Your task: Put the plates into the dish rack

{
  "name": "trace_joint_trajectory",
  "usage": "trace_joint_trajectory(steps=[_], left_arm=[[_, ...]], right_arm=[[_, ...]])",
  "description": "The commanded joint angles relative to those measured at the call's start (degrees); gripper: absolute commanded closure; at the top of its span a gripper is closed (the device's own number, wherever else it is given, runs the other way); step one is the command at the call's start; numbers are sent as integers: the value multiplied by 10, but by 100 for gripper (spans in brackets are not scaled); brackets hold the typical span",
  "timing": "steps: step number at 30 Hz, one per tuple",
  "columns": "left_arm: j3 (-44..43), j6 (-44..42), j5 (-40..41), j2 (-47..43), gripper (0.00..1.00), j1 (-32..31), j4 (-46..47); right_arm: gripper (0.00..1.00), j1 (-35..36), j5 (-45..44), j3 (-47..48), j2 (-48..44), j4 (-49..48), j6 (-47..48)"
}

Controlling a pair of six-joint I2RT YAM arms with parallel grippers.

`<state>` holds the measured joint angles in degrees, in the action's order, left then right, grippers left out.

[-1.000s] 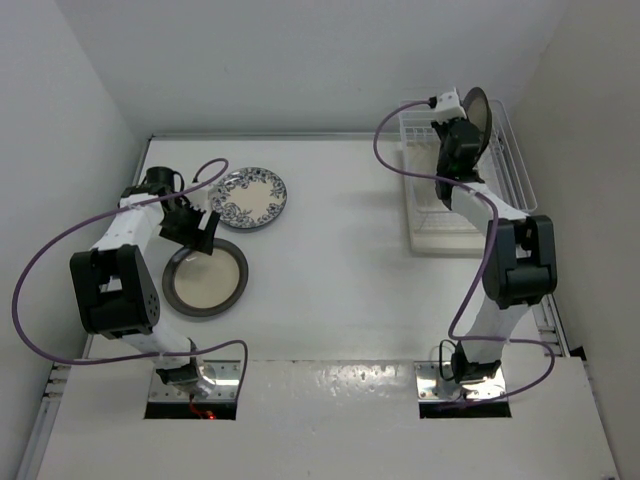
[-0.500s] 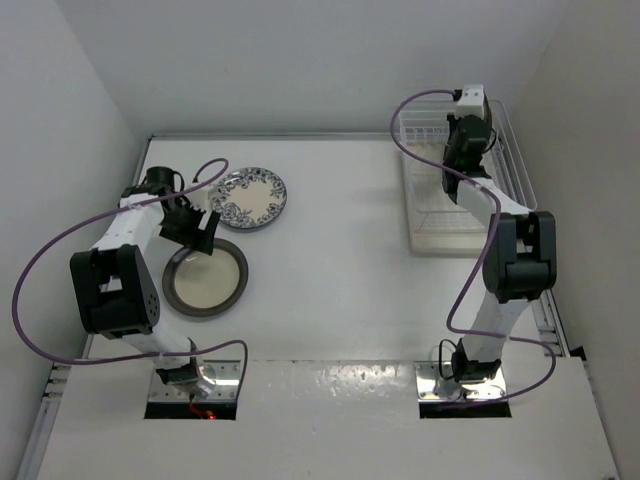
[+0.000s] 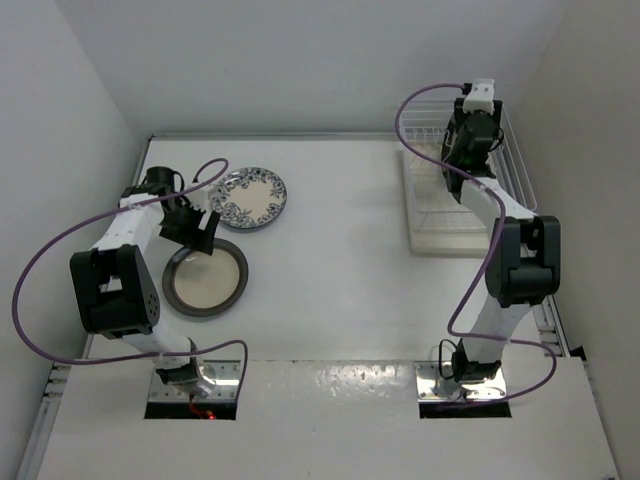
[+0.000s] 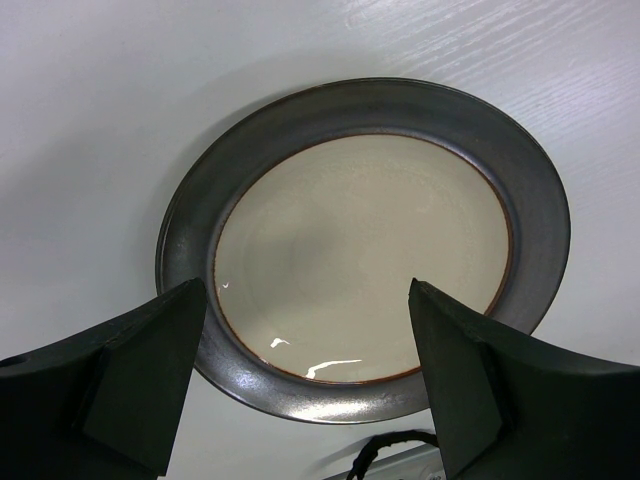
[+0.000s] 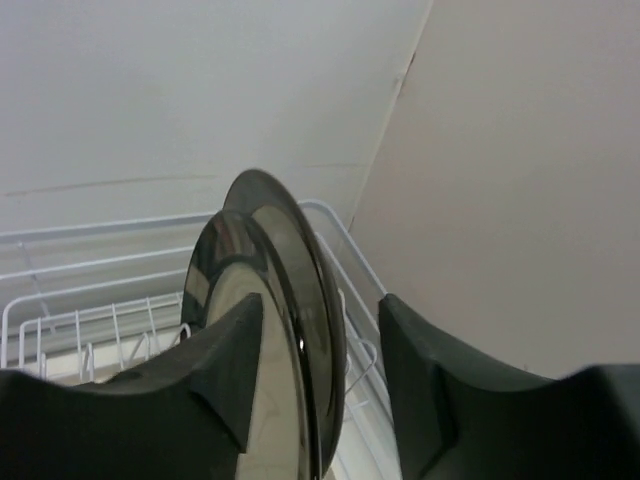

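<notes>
A cream plate with a dark grey rim [image 3: 205, 280] lies flat on the table. My left gripper [image 3: 195, 235] hangs open and empty just above its far edge. In the left wrist view the plate [image 4: 360, 250] fills the space between the spread fingers of that gripper [image 4: 305, 300]. The blue floral plate [image 3: 250, 197] lies flat behind it. My right gripper [image 3: 463, 148] is down in the white wire dish rack [image 3: 440, 225]. In its wrist view, two dark-rimmed plates [image 5: 225, 260] stand on edge in the rack [image 5: 60, 240]. My right gripper [image 5: 320, 310] straddles them with a gap at the right finger.
The rack stands at the back right against the right wall [image 3: 580, 150]. White walls close in the table at the back and left. Purple cables loop from both arms, the left one [image 3: 205, 165] near the floral plate.
My right gripper has moved slightly right and back and begun to open, with its dark-rimmed plate on edge in the rack. The left arm has not moved.
</notes>
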<state>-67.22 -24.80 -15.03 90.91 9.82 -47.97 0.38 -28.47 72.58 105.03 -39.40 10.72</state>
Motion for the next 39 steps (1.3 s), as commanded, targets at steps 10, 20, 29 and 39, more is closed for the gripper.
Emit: trace_joint_trajectory(steps=[10,20,29,39], left_arm=[[1,-3,-5,1,13,-5,-3],[-42,-3,13,36,10,4,-3],[-86,-34,20,97,10,71,-9],[-43,-80,-4,103,36,129,-14]], right_arm=[[21,3,52,28,-72,-9,28],[0,8,175,78,-176,259,-41],[0,167,254,-16,-299,414,-235],[5,359,268,30,-83,346,-402]])
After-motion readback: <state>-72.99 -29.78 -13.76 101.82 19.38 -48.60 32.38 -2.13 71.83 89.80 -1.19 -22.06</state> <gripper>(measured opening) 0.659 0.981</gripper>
